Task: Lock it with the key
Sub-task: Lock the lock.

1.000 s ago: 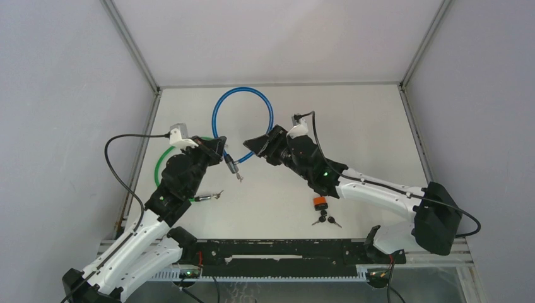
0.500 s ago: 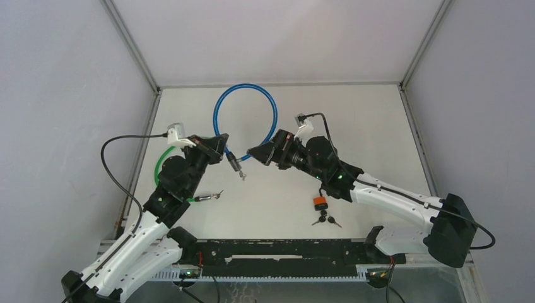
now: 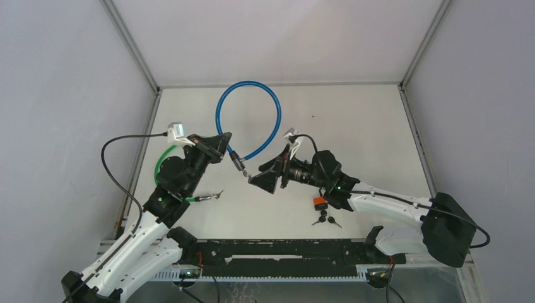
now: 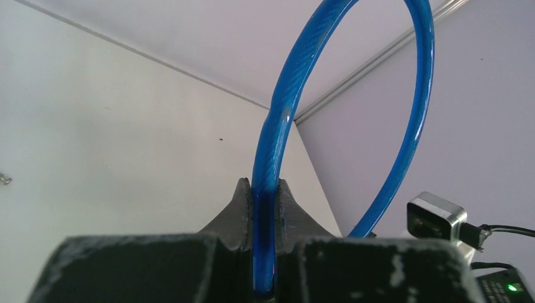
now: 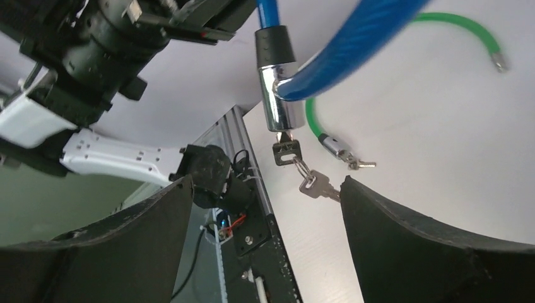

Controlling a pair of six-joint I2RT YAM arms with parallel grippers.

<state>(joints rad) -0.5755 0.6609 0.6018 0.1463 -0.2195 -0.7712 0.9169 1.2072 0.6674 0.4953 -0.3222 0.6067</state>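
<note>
My left gripper (image 3: 222, 144) is shut on the blue cable lock (image 3: 265, 95), gripping the cable (image 4: 271, 189) just behind its silver lock barrel (image 5: 277, 104). The loop stands up off the table. A black-headed key (image 5: 286, 151) sits in the barrel's end, with a second silver key (image 5: 313, 184) hanging from its ring. My right gripper (image 3: 260, 180) is open and empty, its jaws spread wide just below and right of the barrel (image 3: 240, 165), with the hanging keys between the fingertips.
A green cable lock (image 3: 165, 165) lies under the left arm, its keyed end (image 3: 209, 197) on the table; it also shows in the right wrist view (image 5: 460, 28). An orange padlock (image 3: 320, 202) and loose black keys (image 3: 325, 220) lie near the front rail (image 3: 277, 249).
My right gripper has let go of the blue cable's far side, swung toward the front rail, and now faces the barrel's key end. The left gripper has lifted the lock slightly.
</note>
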